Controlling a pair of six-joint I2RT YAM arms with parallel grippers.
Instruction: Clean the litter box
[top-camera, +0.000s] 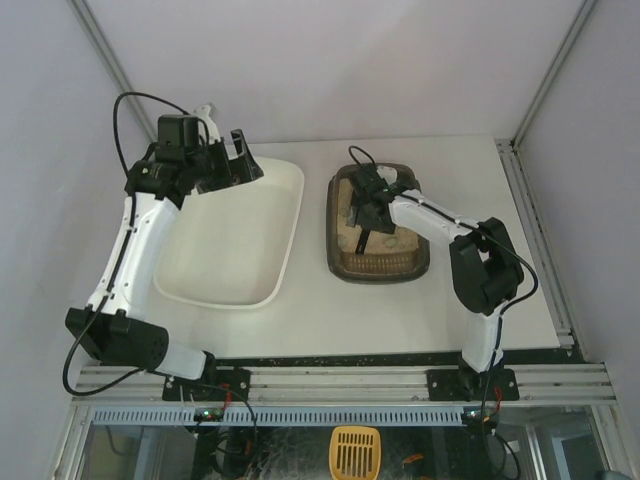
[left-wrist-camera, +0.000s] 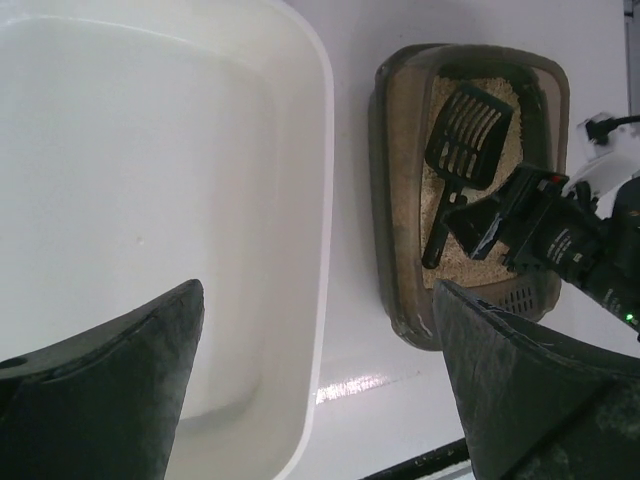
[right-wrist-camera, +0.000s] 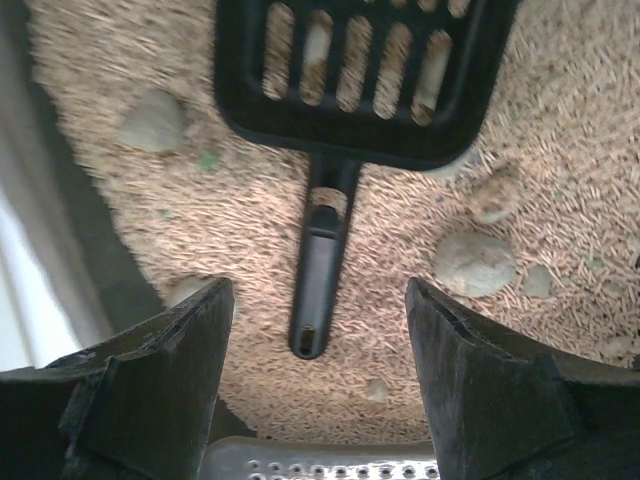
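Two trays sit side by side on table, near each other, not touching. Left: white tray. Right: litter box, dark rim, beige litter with grey clumps scattered. Black slotted scoop lies flat on litter. Right tool low over scoop handle, fingers apart on either side, not touching it. Farther back, left tool hangs over white tray's far end, jaws spread wide.

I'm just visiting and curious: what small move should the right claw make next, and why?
Probably lower slightly and close on the scoop handle: the right claw straddles it, jaws apart, not touching, and clumps lie in the litter box.
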